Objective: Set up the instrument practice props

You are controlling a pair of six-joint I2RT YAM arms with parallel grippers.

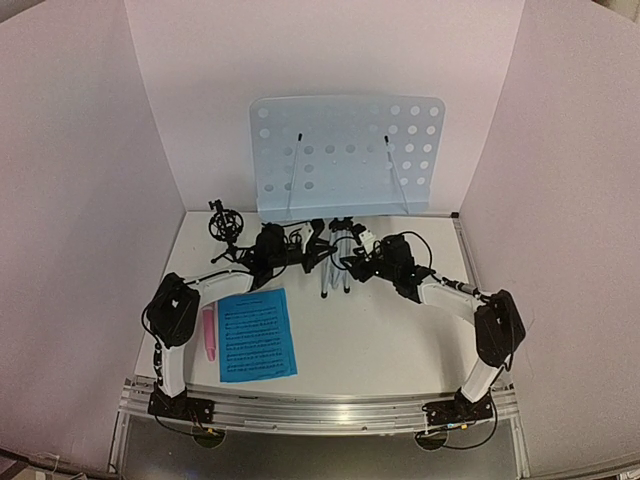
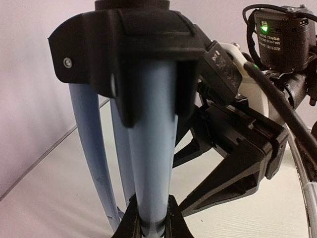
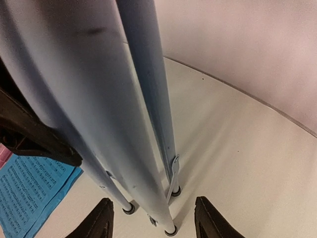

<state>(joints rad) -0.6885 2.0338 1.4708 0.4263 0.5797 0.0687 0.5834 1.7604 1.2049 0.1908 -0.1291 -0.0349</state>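
Note:
The pale-blue perforated music-stand desk stands upright at the back. Its pale-blue tripod legs hang folded together below it, their feet on the table. My left gripper is shut on one pale tube of the stand, gripping it from the left. My right gripper is open, its fingers on either side of the leg bundle without touching it. The blue sheet-music page lies flat at the front left, with the pink microphone next to it. The black mic mount stands at the back left.
White walls close in the table on the left, back and right. The right arm's wrist hangs close beside the left gripper. A metal rail runs along the near edge between the two arm bases.

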